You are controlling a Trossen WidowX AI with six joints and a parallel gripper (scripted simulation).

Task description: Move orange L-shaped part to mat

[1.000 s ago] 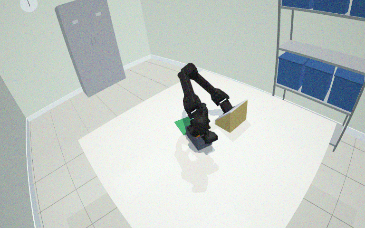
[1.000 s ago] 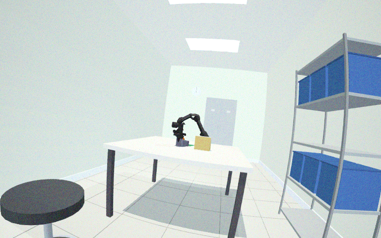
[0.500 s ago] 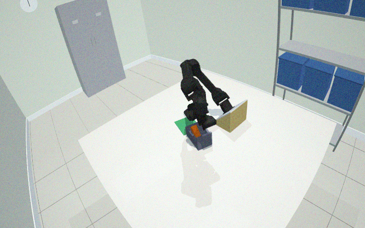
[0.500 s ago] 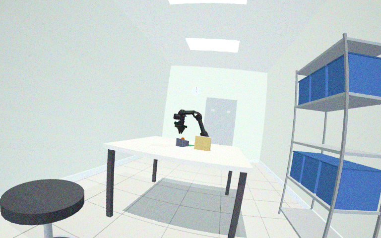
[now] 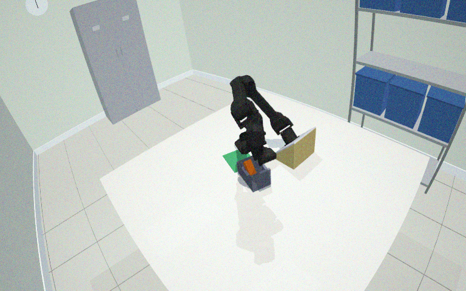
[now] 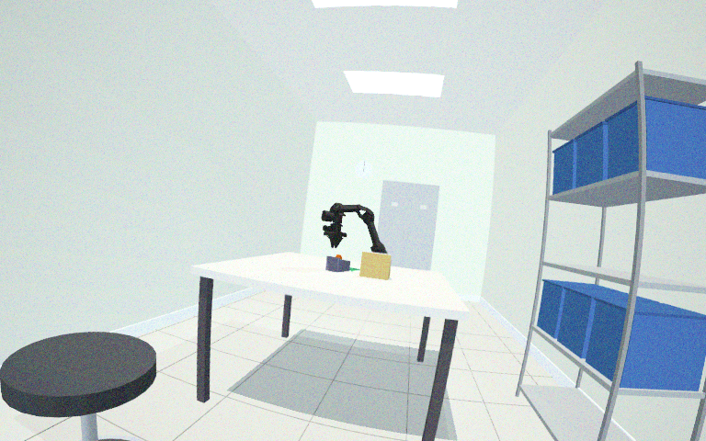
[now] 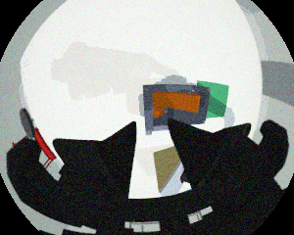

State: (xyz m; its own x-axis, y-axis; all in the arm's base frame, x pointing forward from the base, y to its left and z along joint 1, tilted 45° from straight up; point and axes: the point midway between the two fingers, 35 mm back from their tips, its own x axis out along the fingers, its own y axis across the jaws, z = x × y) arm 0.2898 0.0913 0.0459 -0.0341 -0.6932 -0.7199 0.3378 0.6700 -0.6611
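The orange L-shaped part (image 5: 250, 167) (image 6: 338, 255) (image 7: 176, 102) lies in the grey tray (image 5: 260, 180) (image 6: 335, 265) (image 7: 147, 106) on the white table. In the exterior view a bit of the part shows above the tray's rim. The green mat (image 5: 232, 158) (image 7: 217, 98) lies flat against the tray's far side. My gripper (image 5: 265, 157) (image 6: 336, 243) (image 7: 153, 123) hangs above the tray, clear of the part. Its fingers stand partly apart with nothing between them.
A tan box (image 5: 297, 149) (image 6: 375, 265) (image 7: 167, 166) stands on the table close beside the tray, near the arm's base. A shelf rack with blue bins (image 5: 409, 97) and a stool (image 6: 77, 371) stand off the table.
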